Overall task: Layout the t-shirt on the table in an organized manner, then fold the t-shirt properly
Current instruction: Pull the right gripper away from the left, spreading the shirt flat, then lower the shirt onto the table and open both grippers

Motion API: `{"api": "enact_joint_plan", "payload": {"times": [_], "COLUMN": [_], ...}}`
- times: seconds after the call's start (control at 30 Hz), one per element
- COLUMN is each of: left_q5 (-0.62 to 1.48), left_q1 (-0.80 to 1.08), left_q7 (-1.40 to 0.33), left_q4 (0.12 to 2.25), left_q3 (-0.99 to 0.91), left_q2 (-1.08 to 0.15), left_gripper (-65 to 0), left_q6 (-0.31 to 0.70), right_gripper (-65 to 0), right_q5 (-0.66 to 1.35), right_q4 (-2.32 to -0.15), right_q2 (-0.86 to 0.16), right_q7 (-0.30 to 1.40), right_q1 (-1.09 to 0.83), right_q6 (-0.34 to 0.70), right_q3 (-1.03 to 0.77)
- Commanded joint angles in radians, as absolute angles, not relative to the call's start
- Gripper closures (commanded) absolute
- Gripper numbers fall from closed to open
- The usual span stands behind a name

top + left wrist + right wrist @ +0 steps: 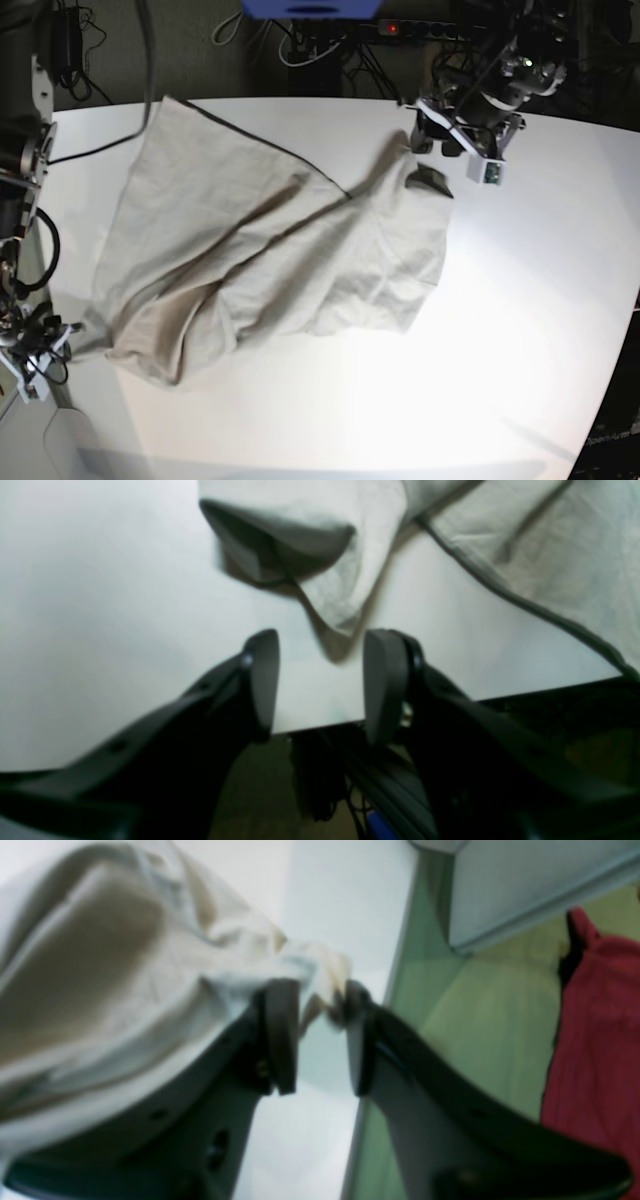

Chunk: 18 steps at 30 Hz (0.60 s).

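Note:
The light grey-beige t-shirt (270,250) lies wrinkled on the white table (520,330), reaching from the far left toward the middle right. My left gripper (320,640) stands open well above the table near its far edge. A pointed sleeve fold of the t-shirt (335,605) lies just ahead of its fingertips, not between them. In the base view the left gripper (432,140) is right behind that sleeve. My right gripper (320,990) is at the table's left edge with jaws parted. A corner of the t-shirt (320,967) sits at its tips, with cloth draped over one finger (282,1035).
The table edge (525,692) runs close behind the left gripper, with dark frame and cables below. Past the far edge lie a power strip (420,28) and cables. Beside the left table edge I see green floor (475,1040) and a red thing (595,1050).

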State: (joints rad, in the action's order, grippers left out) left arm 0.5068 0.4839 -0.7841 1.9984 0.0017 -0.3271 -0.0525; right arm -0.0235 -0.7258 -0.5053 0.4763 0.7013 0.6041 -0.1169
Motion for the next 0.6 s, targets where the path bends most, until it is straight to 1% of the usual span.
{"api": "enact_joint_plan", "payload": {"times": [0.0, 0.1, 0.17, 0.2, 0.33, 0.43, 0.57], "left_q5": [0.513, 0.513, 0.513, 0.513, 0.512, 0.512, 0.504], "left_q1": [0.479, 0.441, 0.406, 0.387, 0.326, 0.26, 0.203], "left_q7": [-0.769, -0.769, -0.768, -0.768, -0.769, -0.769, -0.771], "left_q4": [2.022, 2.017, 2.011, 2.009, 1.988, 1.903, 1.771], "left_q3": [-0.002, -0.005, -0.008, -0.01, -0.038, -0.035, -0.036], "left_q2": [-0.334, -0.334, -0.334, -0.334, -0.332, -0.331, -0.282], "left_gripper": [-27.1, -28.2, -32.0, -33.7, -38.4, -38.9, -39.0], "left_q6": [-0.05, -0.05, -0.051, -0.051, -0.051, -0.051, -0.051], "right_gripper": [-22.1, -27.9, -29.9, -30.6, -31.0, -31.0, -31.0], "right_q5": [-0.016, -0.015, -0.015, -0.015, -0.015, -0.015, -0.015], "right_q4": [-0.743, -0.802, -0.903, -0.961, -1.17, -1.274, -1.337], "right_q2": [-0.535, -0.544, -0.533, -0.512, -0.452, -0.417, -0.38], "right_q7": [0.469, 0.527, 0.549, 0.552, 0.556, 0.558, 0.558], "right_q1": [0.722, 0.659, 0.578, 0.532, 0.374, 0.295, 0.228], "right_q6": [0.602, 0.605, 0.607, 0.607, 0.607, 0.607, 0.607], "right_q3": [-0.122, -0.162, -0.229, -0.259, -0.318, -0.337, -0.367]}}
